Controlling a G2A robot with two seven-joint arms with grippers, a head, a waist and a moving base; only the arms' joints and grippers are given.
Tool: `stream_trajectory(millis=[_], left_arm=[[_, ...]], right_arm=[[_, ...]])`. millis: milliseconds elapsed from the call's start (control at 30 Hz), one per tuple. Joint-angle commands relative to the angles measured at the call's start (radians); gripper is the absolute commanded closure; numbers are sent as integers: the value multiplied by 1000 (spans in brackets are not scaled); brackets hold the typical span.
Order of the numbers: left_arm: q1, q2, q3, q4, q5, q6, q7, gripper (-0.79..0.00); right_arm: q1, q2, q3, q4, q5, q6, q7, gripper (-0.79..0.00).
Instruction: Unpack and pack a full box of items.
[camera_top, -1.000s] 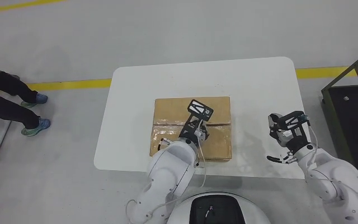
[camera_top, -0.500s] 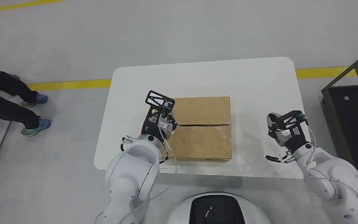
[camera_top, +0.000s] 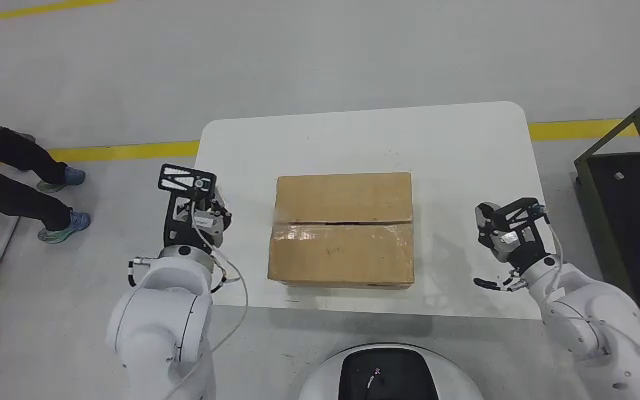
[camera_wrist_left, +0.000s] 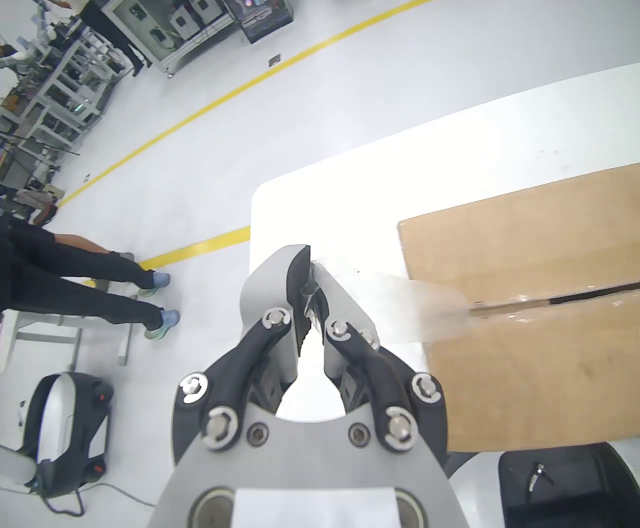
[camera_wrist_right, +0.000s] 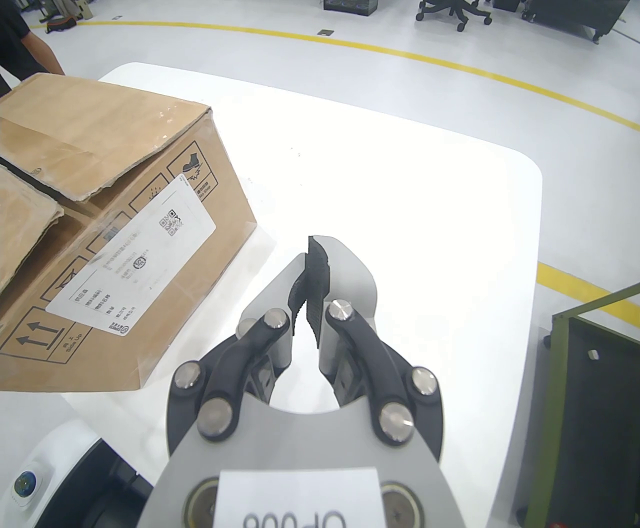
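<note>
A white table (camera_top: 460, 150) on a pale grey floor (camera_top: 100, 60) carries the cardboard box (camera_top: 343, 250) near its middle. We see the box's two top flaps (camera_top: 340, 198) lying down, with a dark seam (camera_wrist_left: 575, 294) open between them.

To the box's left, off its short side and in line with the seam, hangs the left gripper (camera_wrist_left: 306, 292); its pads are pressed together on the end of a strip of clear tape (camera_wrist_left: 420, 307); the strip stretches from the pads to the seam's near end and appears to be attached there.

To the box's right, apart from it, sits the right gripper (camera_wrist_right: 311, 280), pads pressed together on nothing.

We judge the step in hand to be stripping the seal, early in the unpacking. The coming move turns on one relation: the tape's long axis follows the seam's line, leading away from the box toward the left gripper; a pull outward along that line should free it; the left arm is the one placed for this.
</note>
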Motion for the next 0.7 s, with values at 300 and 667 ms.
stream_trajectory(millis=[300,667], left_arm=[[-5,19,-121,67,9,-30,32,0],[-10,37,-185,145,85,-34,34,0]], right_arm=[[5,0,0,2,-10,-3,7,0],[9,-1,5,6,-14,-4,9,0]])
